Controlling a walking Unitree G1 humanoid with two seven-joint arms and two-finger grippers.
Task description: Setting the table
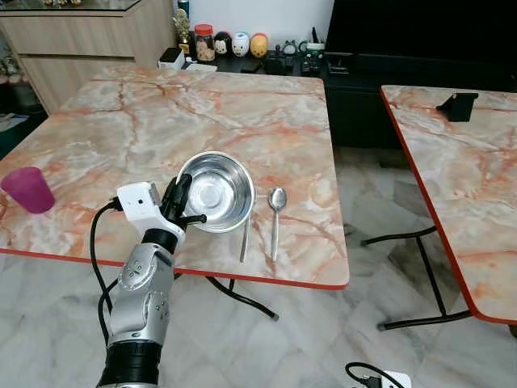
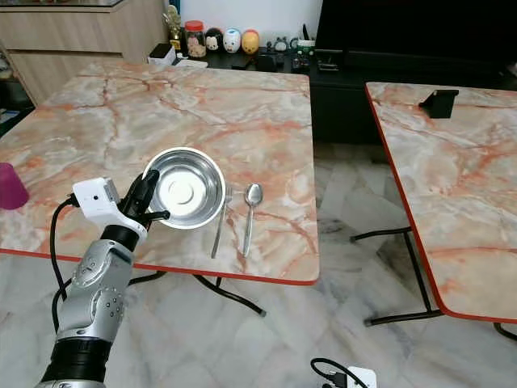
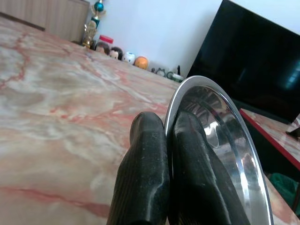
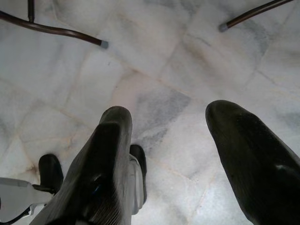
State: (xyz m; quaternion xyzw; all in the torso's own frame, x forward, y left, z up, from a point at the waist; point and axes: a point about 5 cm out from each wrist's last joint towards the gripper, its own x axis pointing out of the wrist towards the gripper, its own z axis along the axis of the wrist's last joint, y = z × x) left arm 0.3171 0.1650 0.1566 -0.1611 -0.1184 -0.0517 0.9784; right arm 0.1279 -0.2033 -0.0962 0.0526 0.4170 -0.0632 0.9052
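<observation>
Your left gripper (image 1: 179,204) is clamped on the near-left rim of the steel bowl (image 1: 216,191); in the left wrist view the two black fingers (image 3: 145,178) stand pressed together with the rim pinched between them, one finger outside the bowl and one inside. The bowl is over the near part of the marble table (image 1: 161,121), close to the front edge, and is held steeply tilted with its inside facing the cameras; whether its far side touches the tabletop cannot be told. Just to the bowl's right lie a fork (image 1: 245,234), its upper end hidden by the bowl's rim, and a spoon (image 1: 276,212), parallel to each other with handles pointing toward the front edge. A purple cup (image 1: 28,189) stands upright near the table's left edge, well apart from the bowl. A second marble table (image 1: 460,178) stands to the right across a gap of tiled floor (image 1: 371,267), with a small black object (image 1: 457,106) on it. Beyond the tables is a dark cabinet carrying jars and figurines (image 1: 230,44). Your right gripper (image 4: 168,150) hangs over the floor with its fingers apart and nothing between them; a table leg (image 4: 51,31) crosses the right wrist view.
</observation>
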